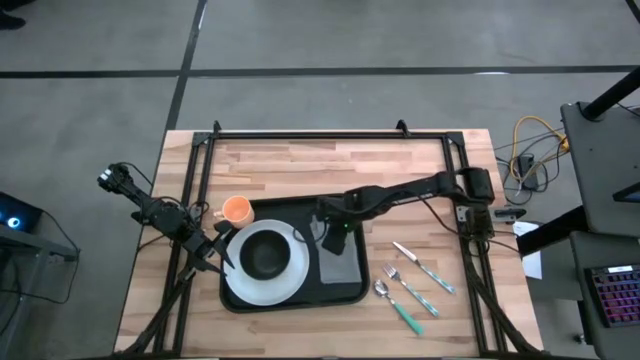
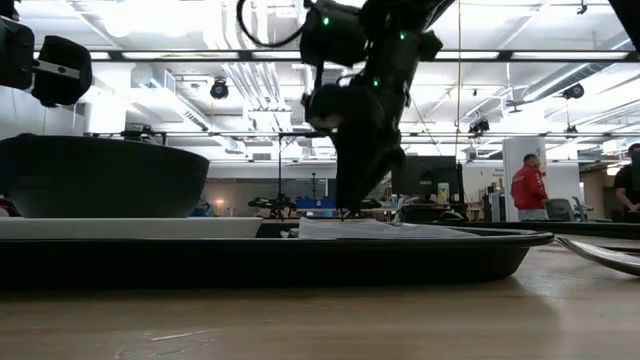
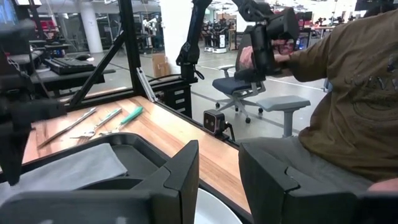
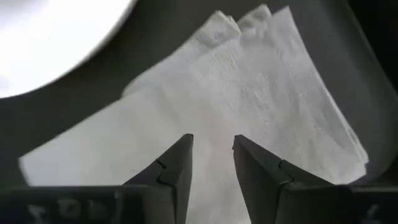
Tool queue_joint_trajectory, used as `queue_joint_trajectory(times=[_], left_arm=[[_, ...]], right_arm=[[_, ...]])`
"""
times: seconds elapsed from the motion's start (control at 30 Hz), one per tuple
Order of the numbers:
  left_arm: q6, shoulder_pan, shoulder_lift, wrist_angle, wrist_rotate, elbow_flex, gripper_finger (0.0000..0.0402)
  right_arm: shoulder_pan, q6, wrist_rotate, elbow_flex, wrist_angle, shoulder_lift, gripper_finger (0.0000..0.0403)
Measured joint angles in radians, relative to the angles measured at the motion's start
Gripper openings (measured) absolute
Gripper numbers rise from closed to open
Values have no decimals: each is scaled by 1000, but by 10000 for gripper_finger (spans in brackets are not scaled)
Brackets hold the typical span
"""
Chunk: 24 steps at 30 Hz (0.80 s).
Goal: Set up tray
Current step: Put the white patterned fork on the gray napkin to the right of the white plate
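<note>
The black tray (image 1: 345, 292) lies mid-table, its rim (image 2: 420, 248) close in the low view. At its left a white plate (image 1: 290, 275) carries a black bowl (image 1: 264, 258). On the tray's right part a folded grey napkin (image 1: 343, 266) lies flat, also in the right wrist view (image 4: 249, 93). My right gripper (image 4: 212, 158) points steeply down over the napkin's far end, open, with nothing between its fingers. My left gripper (image 3: 219, 180) waits level at the tray's left edge (image 1: 215, 252), open and holding nothing. My right gripper comes at the napkin's top face (image 4: 214, 118) from above, slanting down. In the low view its fingertips (image 2: 345, 210) stand right at the napkin (image 2: 370, 229). Whether they touch it I cannot tell.
An orange cup (image 1: 237, 210) stands on the tray in its far left corner. A knife (image 1: 425, 268), fork (image 1: 408, 289) and spoon (image 1: 397, 303) lie on the wood to the tray's right. A person in a brown sleeve (image 3: 348, 93) sits beyond the table's near edge.
</note>
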Motion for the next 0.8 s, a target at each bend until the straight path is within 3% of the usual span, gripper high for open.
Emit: queue_joint_trajectory(times=[0.4, 0.8], left_arm=[[0, 0, 2, 0, 0, 0, 96], [0, 0, 5, 0, 0, 0, 96]], right_arm=[[85, 141, -1, -1, -75, -146, 90], [157, 287, -52, -8, -107, -165, 97]])
